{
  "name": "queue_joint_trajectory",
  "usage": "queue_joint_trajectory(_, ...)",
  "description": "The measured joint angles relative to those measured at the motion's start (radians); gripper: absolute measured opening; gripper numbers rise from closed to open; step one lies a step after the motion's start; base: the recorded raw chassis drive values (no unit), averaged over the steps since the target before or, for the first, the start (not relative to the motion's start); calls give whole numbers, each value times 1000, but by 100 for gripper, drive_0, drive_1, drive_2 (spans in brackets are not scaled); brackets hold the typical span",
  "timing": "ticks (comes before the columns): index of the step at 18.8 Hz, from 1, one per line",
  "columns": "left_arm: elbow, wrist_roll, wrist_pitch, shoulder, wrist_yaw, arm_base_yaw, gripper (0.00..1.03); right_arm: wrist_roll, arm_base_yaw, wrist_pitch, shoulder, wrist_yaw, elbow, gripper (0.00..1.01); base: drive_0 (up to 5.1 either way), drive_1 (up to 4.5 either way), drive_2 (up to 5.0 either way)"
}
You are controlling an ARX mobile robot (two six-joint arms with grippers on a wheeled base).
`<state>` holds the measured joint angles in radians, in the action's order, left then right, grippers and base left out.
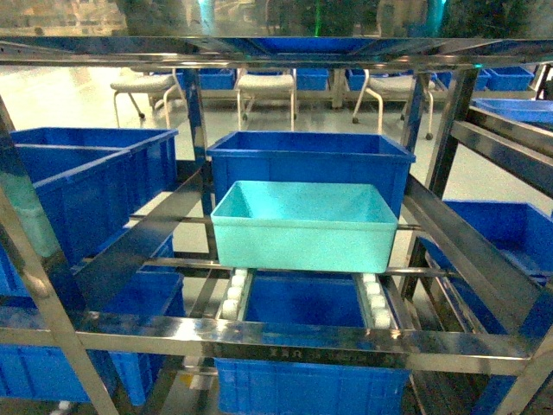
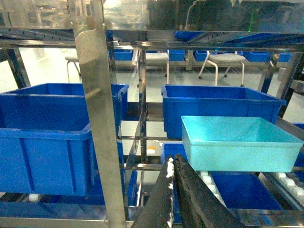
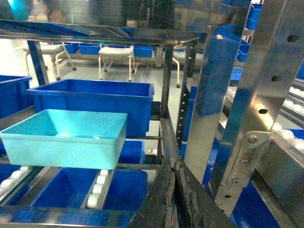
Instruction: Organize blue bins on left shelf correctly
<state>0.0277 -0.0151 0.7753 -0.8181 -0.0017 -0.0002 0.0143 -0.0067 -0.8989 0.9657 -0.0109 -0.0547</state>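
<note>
- While neither tool holds anything, the tub [image 1: 304, 226] sits on the roller tracks [image 1: 233, 292] of the shelf [image 1: 259, 335], touching a dark bin [image 1: 309, 160] behind it.
- We judge the step to be the approach; the next move calls for both tools to advance and take the tub's side rims.
- From the left tool [image 2: 172, 172], fingers pressed together, the tub lies just ahead and right.
- From the right tool [image 3: 174, 171], also pressed together, it lies ahead and left.
- Both arms hang low before the shelf, pointing into it.
</note>
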Motion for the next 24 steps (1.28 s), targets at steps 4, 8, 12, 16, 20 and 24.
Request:
queue_joint_trajectory(4, -12, 0, -138, 161, 0, 0, 2, 0, 6, 137, -169, 10, 31, 2, 0, 0, 0)
queue_joint_trajectory(8, -12, 0, -251, 286, 0, 0, 2, 0, 6, 259, -311, 9, 40, 2, 0, 0, 0)
queue_joint_trajectory(12, -13, 0, -359, 398, 0, 0, 2, 0, 6, 378, -436, 9, 41, 2, 0, 0, 0)
queue_joint_trajectory(16, -13, 0, -449, 496, 0, 0, 2, 0, 6, 492, -559, 10, 41, 2, 0, 0, 0)
queue_joint_trajectory(20, -13, 0, -511, 555, 0, 0, 2, 0, 6, 568, -636, 10, 41, 2, 0, 0, 0)
queue_joint_trajectory(24, -13, 0, -567, 610, 0, 0, 2, 0, 6, 636, -705, 10, 41, 2, 0, 0, 0)
